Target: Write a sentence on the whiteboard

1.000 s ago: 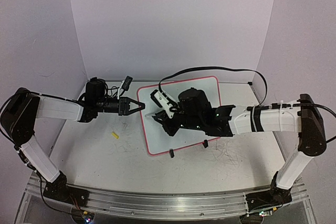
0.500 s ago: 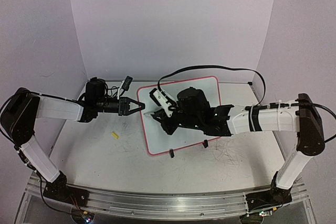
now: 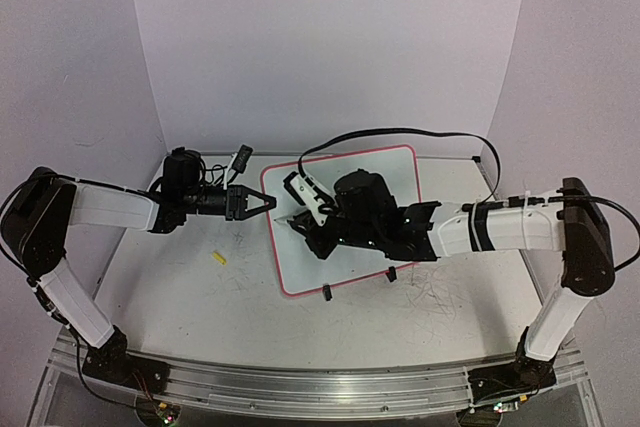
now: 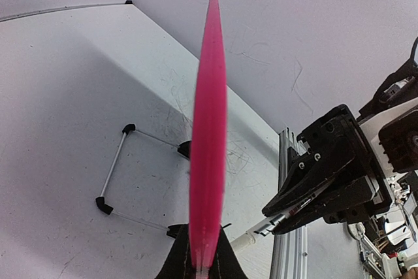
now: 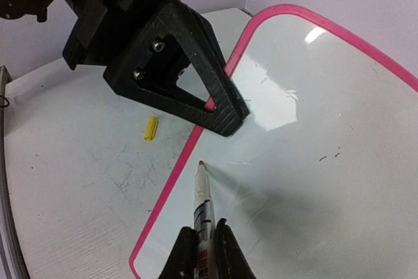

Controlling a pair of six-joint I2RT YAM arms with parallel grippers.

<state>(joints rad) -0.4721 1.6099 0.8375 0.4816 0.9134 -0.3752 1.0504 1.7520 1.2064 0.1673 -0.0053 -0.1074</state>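
Two robot arms meet over the whiteboard (image 3: 392, 173), which lies flat toward the far middle of the scuffed table (image 3: 190, 302). The left arm (image 3: 110, 207) reaches in low from the left, forearm nearly level. The left gripper (image 3: 266, 203) is clamped on the board's pink rim (image 5: 167, 186) at its left edge. The right arm (image 3: 510, 227) stretches from the right across the board, its wrist turned down. The right gripper (image 5: 204, 233) is closed tight around a marker (image 5: 203, 202). The marker's orange tip sits just inside the left rim, near the other gripper. Whether the tip touches the surface cannot be told.

The board is glossy white with rounded corners, showing a bright patch of glare and a few small dark specks. Two black clips (image 3: 326, 293) stand along its near edge. A small yellow piece (image 5: 151, 128) lies on the table left of the board, apart from it.
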